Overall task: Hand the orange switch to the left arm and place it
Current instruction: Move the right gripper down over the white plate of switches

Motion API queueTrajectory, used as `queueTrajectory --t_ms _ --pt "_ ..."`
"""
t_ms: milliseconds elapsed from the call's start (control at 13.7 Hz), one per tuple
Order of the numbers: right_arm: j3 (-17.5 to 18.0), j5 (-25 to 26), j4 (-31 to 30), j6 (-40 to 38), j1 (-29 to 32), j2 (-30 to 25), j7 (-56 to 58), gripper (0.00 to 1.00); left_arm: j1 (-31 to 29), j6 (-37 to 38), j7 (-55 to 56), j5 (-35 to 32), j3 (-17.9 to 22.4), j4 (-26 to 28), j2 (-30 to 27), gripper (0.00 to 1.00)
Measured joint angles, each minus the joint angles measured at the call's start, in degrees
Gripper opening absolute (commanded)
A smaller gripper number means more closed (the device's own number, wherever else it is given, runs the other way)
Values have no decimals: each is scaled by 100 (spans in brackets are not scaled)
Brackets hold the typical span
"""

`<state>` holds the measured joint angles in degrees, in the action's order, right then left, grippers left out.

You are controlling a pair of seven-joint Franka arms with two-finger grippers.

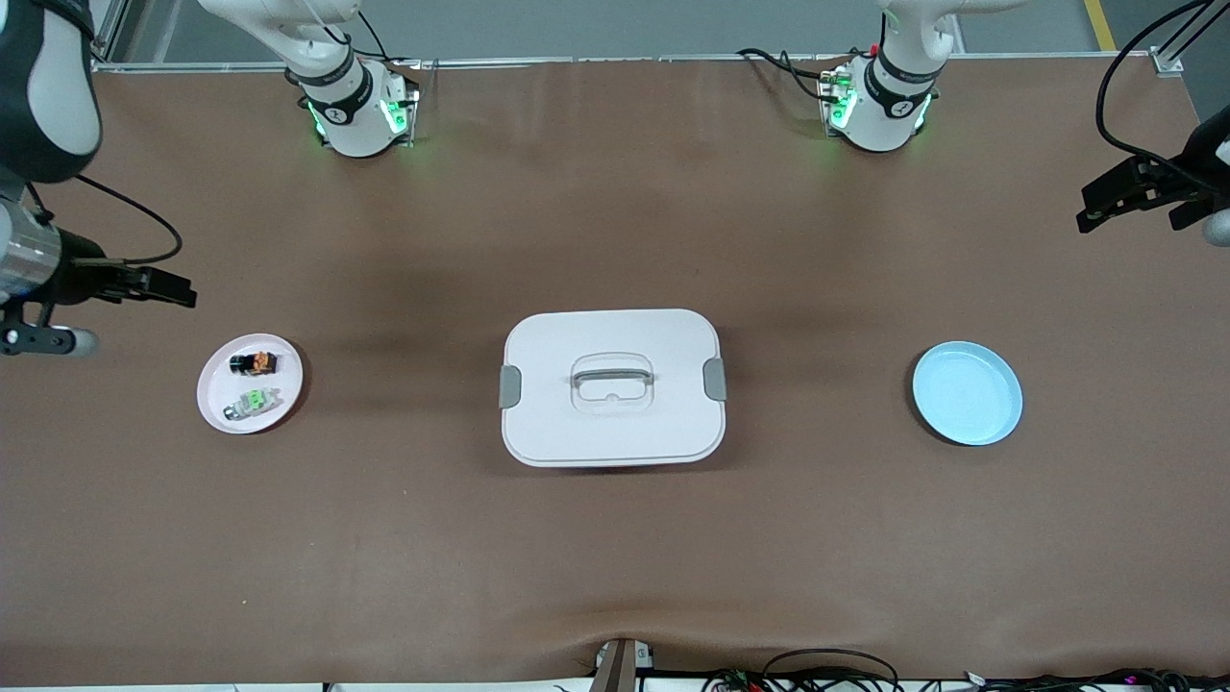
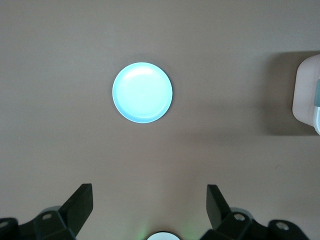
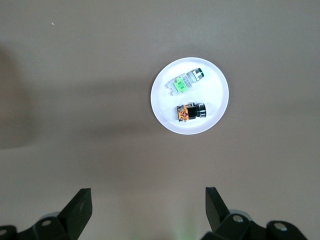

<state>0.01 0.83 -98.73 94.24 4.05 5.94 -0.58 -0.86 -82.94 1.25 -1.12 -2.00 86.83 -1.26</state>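
The orange switch (image 1: 254,362), small and black with orange markings, lies on a pale pink plate (image 1: 213,386) toward the right arm's end of the table; it also shows in the right wrist view (image 3: 189,112). The white lidded box (image 1: 612,386) stands at the table's middle. My right gripper (image 1: 171,287) is open and empty, held high over the table beside the pink plate (image 3: 165,112). My left gripper (image 1: 1105,200) is open and empty, high over the left arm's end. Both open grippers show in their wrist views, the right gripper (image 3: 148,209) and the left gripper (image 2: 150,206).
A clear switch with green (image 1: 252,403) lies on the pink plate, nearer to the front camera than the orange one; it also shows in the right wrist view (image 3: 184,81). A light blue plate (image 1: 967,392) sits empty toward the left arm's end, seen too in the left wrist view (image 2: 142,92).
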Motion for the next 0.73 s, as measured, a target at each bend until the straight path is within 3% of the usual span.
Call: queueTrajectory --t_ms 729 --pt "-54 13 -2135 2511 324 62 270 100 0 -3 0 0 0 0 8 100"
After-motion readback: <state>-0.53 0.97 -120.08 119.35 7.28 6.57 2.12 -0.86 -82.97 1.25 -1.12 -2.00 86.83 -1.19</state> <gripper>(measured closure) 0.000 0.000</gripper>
